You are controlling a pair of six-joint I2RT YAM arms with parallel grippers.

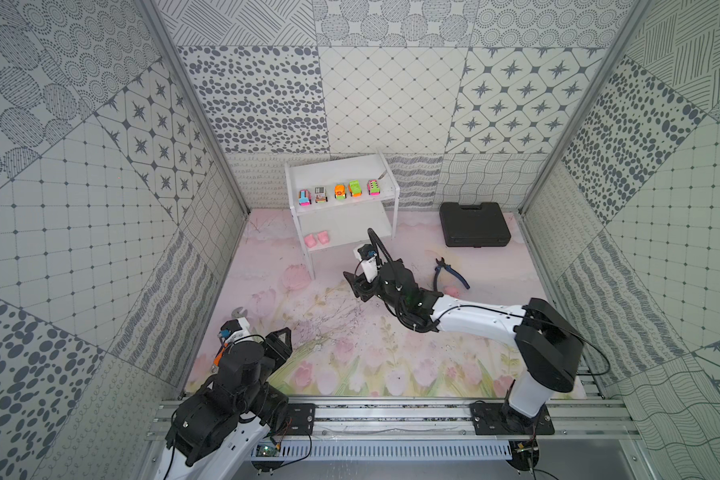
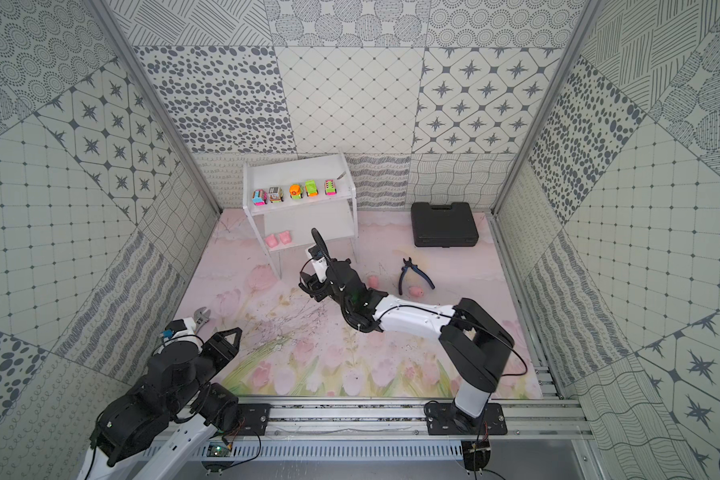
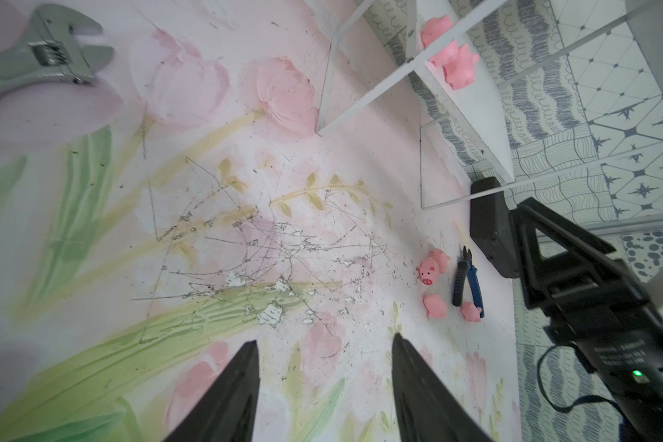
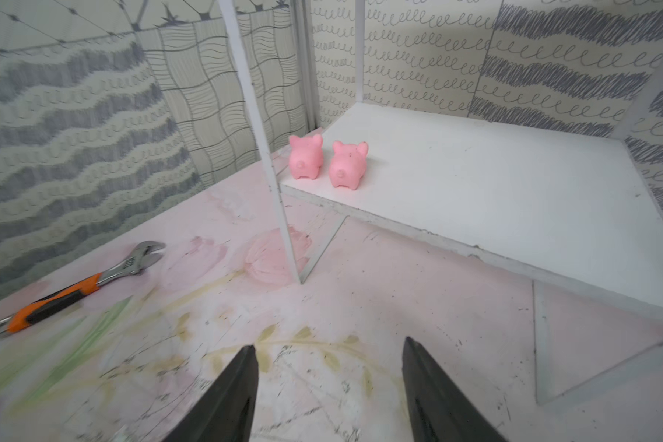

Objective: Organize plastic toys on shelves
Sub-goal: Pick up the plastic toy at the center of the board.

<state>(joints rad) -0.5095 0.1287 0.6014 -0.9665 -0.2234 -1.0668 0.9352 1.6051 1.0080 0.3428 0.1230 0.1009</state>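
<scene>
Right wrist view: my right gripper (image 4: 330, 342) is spread, empty; two pink pigs (image 4: 305, 157) stand upper middle on the shelves (image 4: 475, 183); my left gripper (image 3: 324, 338) is spread too.

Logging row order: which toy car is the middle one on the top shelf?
The orange car: the blue car and grey car stand on one side, the green car and pink car on the other.

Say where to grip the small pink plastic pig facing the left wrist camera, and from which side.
Pinch the small pink plastic pig across its rounded flanks, coming from above. Its snout faces that camera, so both flanks look exposed; the blue-handled pliers lie beside it, not over it.
</scene>
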